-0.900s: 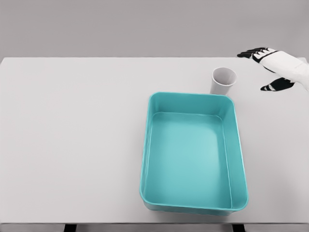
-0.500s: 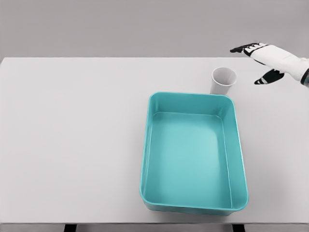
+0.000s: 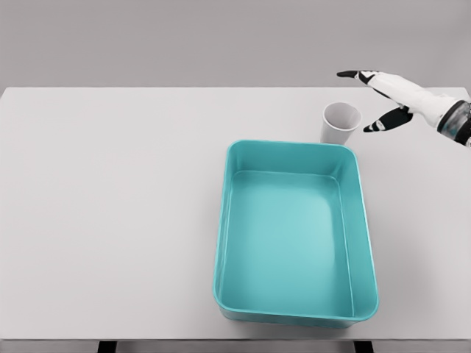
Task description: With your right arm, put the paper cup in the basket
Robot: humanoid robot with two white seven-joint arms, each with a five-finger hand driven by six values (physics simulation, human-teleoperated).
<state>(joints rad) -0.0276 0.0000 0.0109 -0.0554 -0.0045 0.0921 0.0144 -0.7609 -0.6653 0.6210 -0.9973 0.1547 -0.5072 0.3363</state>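
White table (image 3: 110, 213) across the whole view, grey wall behind. Left arm nowhere in the head view.

Teal basket (image 3: 294, 234) lower left of the hand, well apart from it, rectangular, with high smooth walls and rounded corners, long side running away from the camera. Inside, only its own teal floor visible.

White paper cup (image 3: 341, 123) just left of the hand and a little below the fingers, standing upright on the table, mouth up, just behind the far right corner of the basket. Outside the basket, with its lower part hidden by the basket rim; touching the rim or not, impossible to tell.

Right hand (image 3: 394, 99) entering from the right edge, white with black fingertips, spread wide and holding nothing. Long fingers (image 3: 368, 77) stretched out leftward, above and behind the cup mouth. Thumb (image 3: 383, 122) lower, pointing toward the right side of the cup, very near it but with a small gap visible. Cup sitting at the opening between fingers and thumb, not gripped.
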